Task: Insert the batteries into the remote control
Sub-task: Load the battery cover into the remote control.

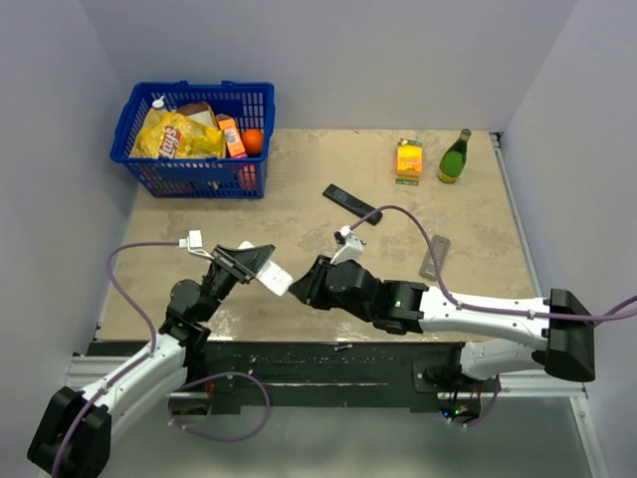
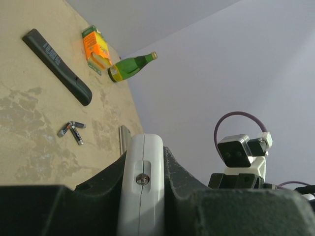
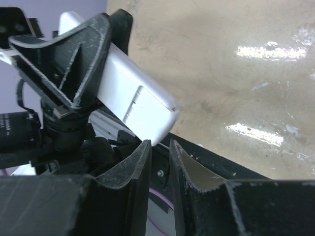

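My left gripper (image 1: 261,267) is shut on the white remote control (image 1: 277,281), holding it tilted above the table's near edge; its end face with a screw (image 2: 141,179) sits between the jaws. My right gripper (image 3: 160,145) meets the remote's free end (image 3: 147,115). Its jaws stand a narrow gap apart with the remote's corner right at the fingertips. Whether they pinch it does not show. The batteries (image 2: 71,131), small dark cylinders with silvery ends, lie together on the table.
A black remote (image 1: 351,203) lies mid-table, with a grey strip (image 1: 435,256) to its right. An orange carton (image 1: 409,158) and a green bottle (image 1: 455,156) stand at the back right. A blue basket (image 1: 261,100) of groceries sits back left.
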